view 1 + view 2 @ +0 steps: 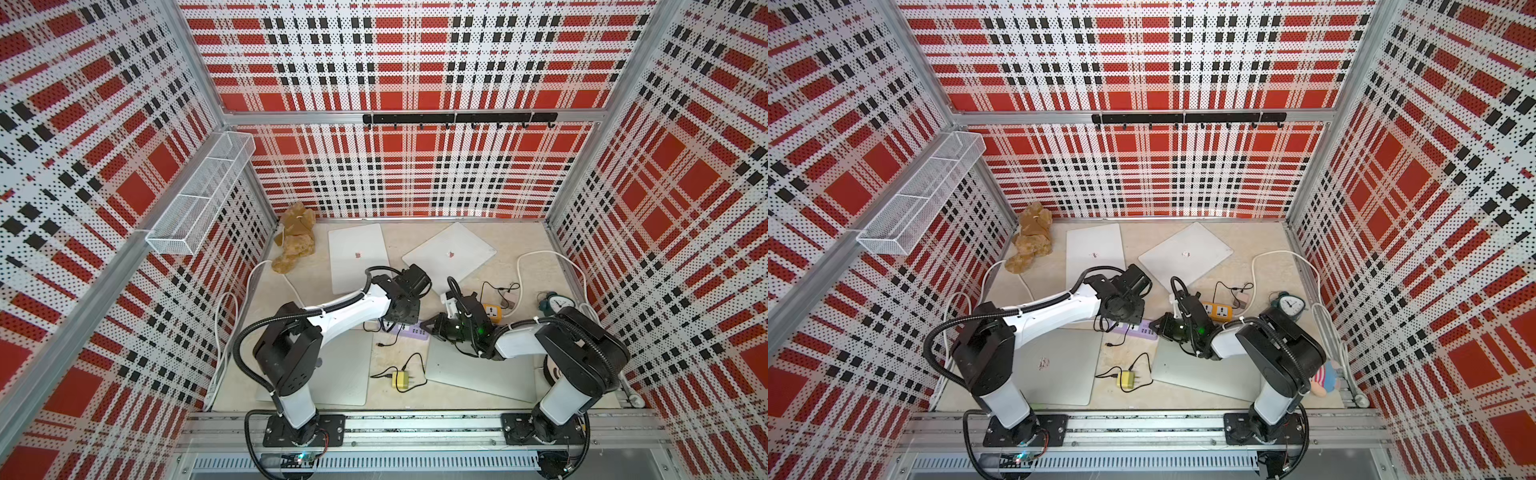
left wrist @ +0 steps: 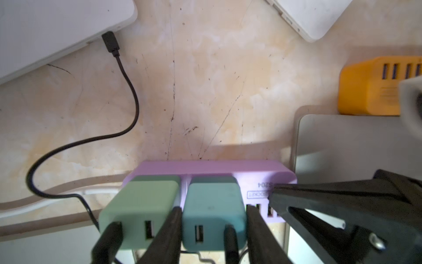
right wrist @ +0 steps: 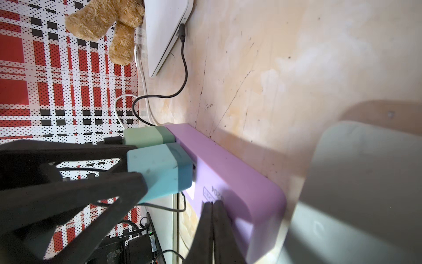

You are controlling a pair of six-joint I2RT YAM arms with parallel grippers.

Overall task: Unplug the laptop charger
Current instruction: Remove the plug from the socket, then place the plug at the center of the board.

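Two fingers (image 2: pixel 169 230) of the left gripper (image 2: pixel 213 209) clamp the teal charger (image 3: pixel 159 170) by its flanks. The charger sits plugged into the purple power strip (image 2: pixel 205 168). Just past that grip, the right gripper (image 3: pixel 212 205), clenched on nothing, rests its tips on the strip's face, apparently to pin it.

By my reading the grasp is made and the pull is not yet done. The next move calls for a straight pull away from the sockets with the strip held down.

Just outside one left finger stands a green charger (image 2: pixel 141 205), whose black cable (image 2: pixel 134 98) runs to a white laptop (image 2: pixel 57 27). Rocking the teal one sideways could knock it. Farther out, by the strip's end, lie a grey laptop (image 2: pixel 354 141) and an orange socket block (image 2: pixel 370 91).
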